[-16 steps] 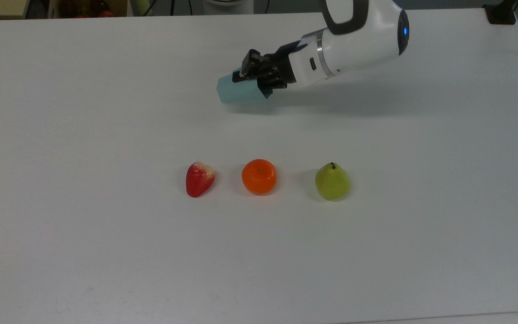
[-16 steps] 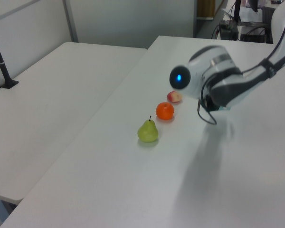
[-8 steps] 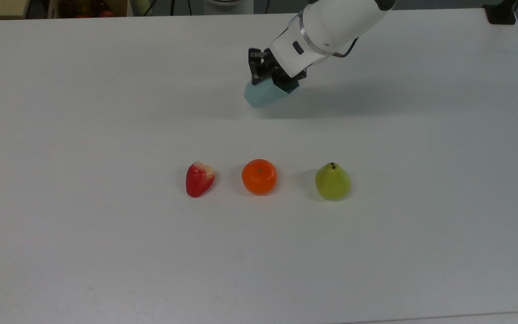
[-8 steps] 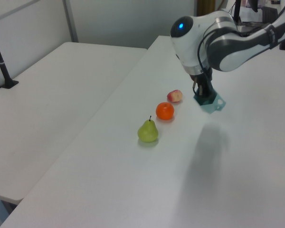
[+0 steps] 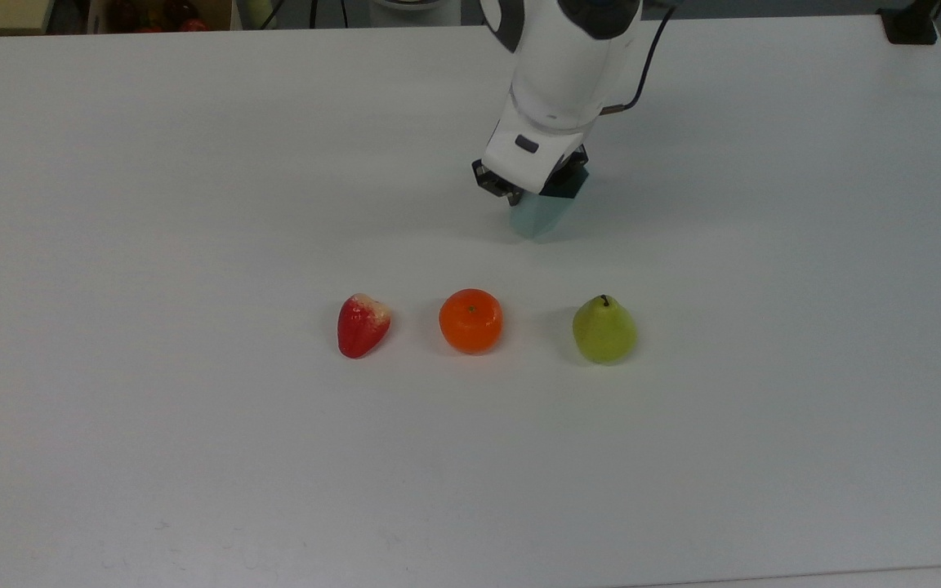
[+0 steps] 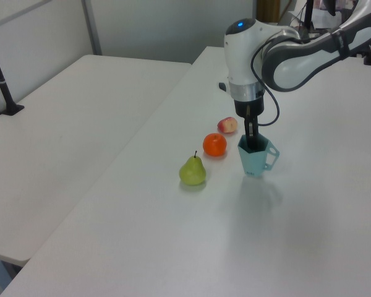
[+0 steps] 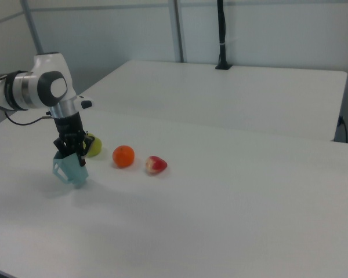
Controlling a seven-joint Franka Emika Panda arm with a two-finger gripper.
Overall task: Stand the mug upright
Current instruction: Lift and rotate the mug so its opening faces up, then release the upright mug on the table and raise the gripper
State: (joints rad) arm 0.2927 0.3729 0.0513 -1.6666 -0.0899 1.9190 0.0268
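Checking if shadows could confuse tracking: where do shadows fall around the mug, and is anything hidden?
Top view: the arm covers most of the mug, with a soft shadow beside it. Left view: a faint shadow on the table before the mug.

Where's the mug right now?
In the left view the mug is held slightly tilted just above the table, gripped at its rim by the gripper, just right of the orange.
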